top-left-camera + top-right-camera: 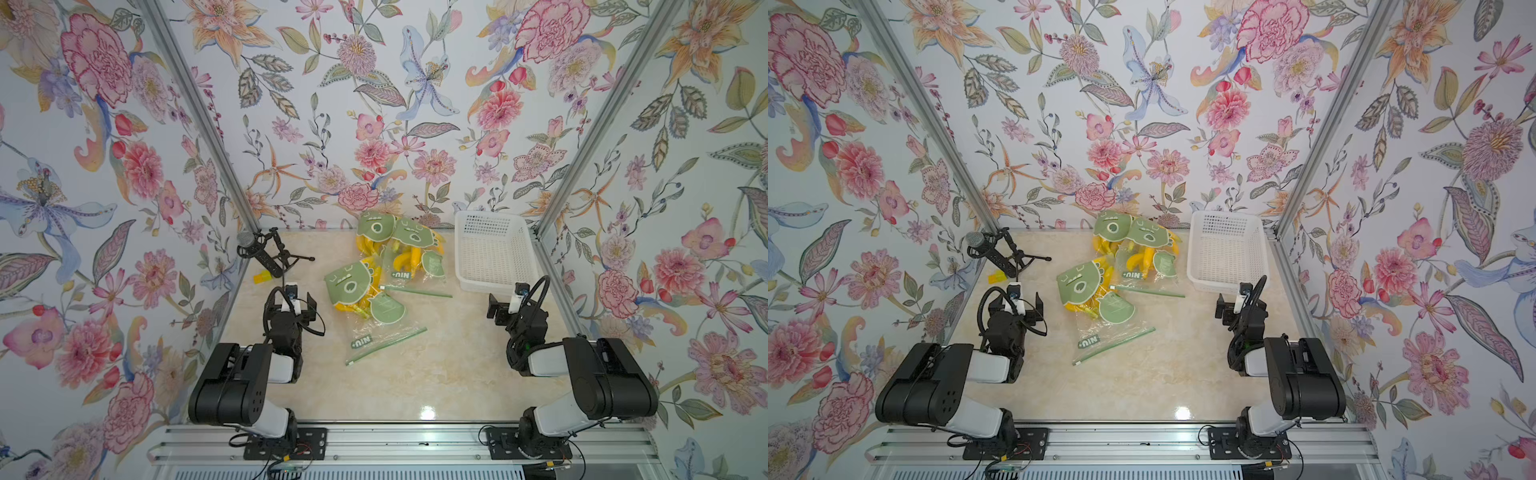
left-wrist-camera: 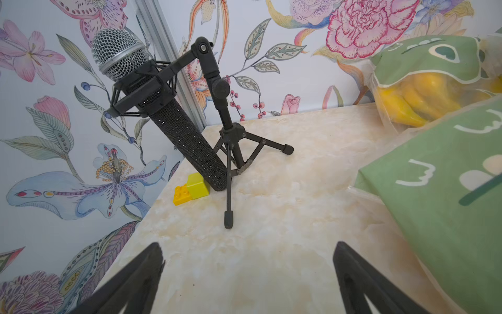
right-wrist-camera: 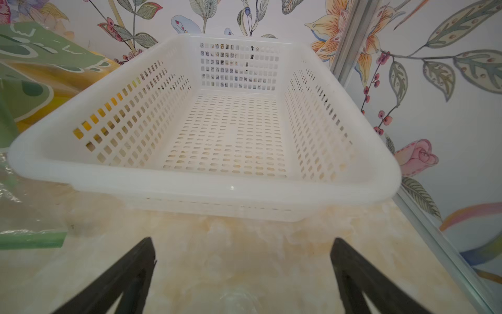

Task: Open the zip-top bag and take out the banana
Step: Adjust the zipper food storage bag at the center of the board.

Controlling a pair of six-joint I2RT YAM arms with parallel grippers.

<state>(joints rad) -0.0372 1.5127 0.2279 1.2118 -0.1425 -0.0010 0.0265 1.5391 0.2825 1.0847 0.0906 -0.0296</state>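
Bananas (image 1: 402,259) curve inside crinkled clear zip-top bags (image 1: 374,332) near a slotted basket (image 1: 486,286).

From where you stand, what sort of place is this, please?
Probably a robot data-collection booth: floral-papered walls on aluminium posts enclose a marble-look tabletop; left arm and right arm bolted to a rail.

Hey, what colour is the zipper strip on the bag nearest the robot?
Green. The zipper strip shows best in a top view, running along the clear bag's near edge.
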